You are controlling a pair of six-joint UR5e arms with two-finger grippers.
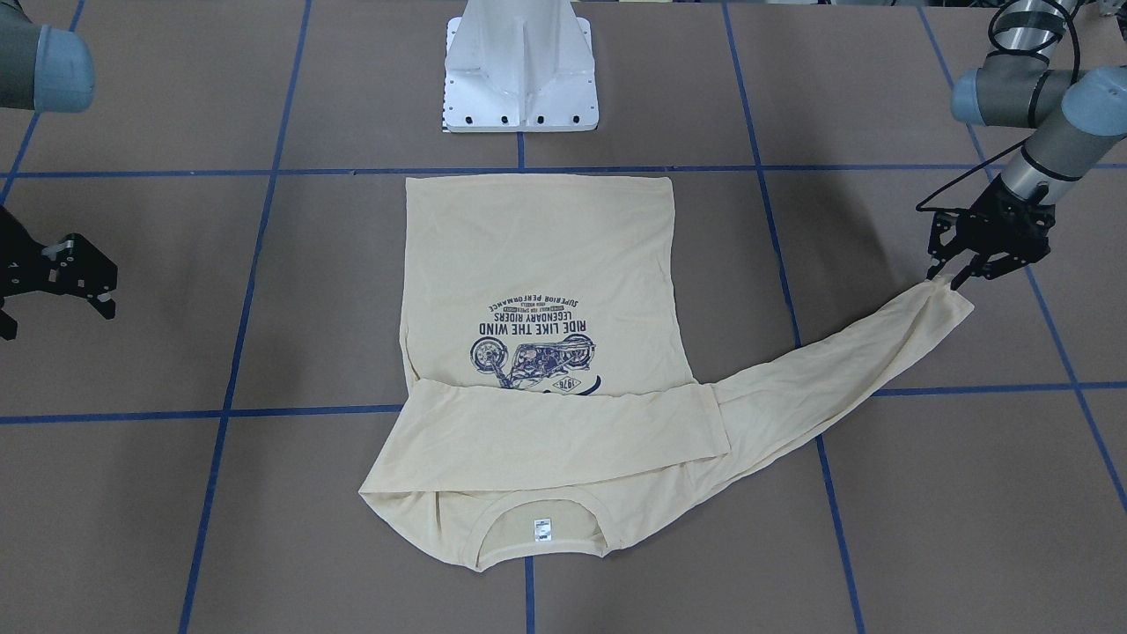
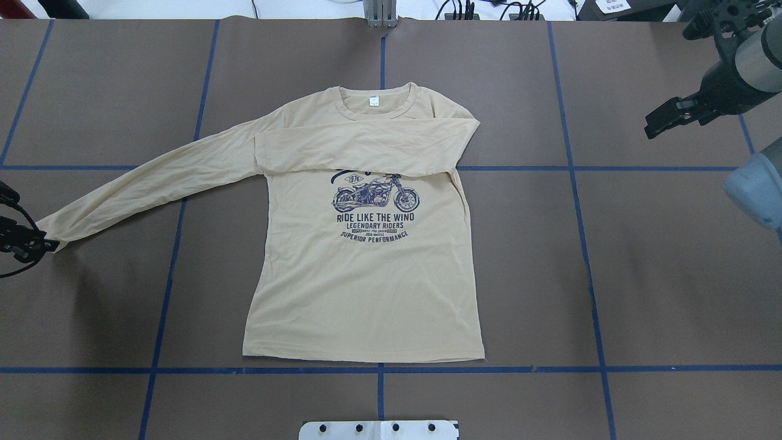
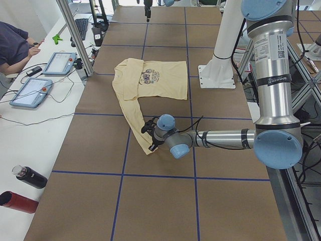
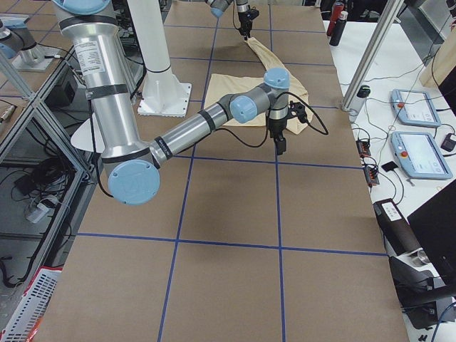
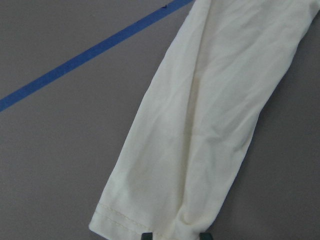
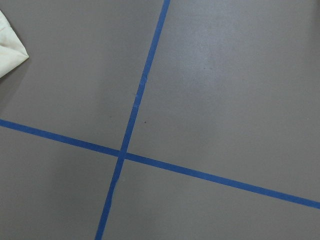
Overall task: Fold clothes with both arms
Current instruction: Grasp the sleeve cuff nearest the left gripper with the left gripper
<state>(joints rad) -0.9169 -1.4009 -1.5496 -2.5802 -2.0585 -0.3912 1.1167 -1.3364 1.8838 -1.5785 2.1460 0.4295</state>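
Observation:
The cream-yellow long-sleeved shirt [image 2: 360, 287] lies flat on the table with its motorcycle print [image 2: 375, 197] facing up and its neck label [image 2: 373, 102] at the far edge. One sleeve [image 2: 366, 146] is folded across the chest. The other sleeve [image 2: 153, 183] stretches out toward my left side. My left gripper [image 1: 955, 280] is closing on the cuff [image 5: 150, 220] of that sleeve, whose end lies on the table. My right gripper [image 1: 57, 319] hovers open and empty over bare table, well away from the shirt.
The white pedestal base [image 1: 519, 70] stands near the shirt's hem. Blue tape lines [image 6: 135, 107] grid the brown table. Beyond the far edge, a side table [image 3: 35, 115] holds tablets and two bottles [image 3: 25, 188], and a person [image 3: 12, 45] sits there.

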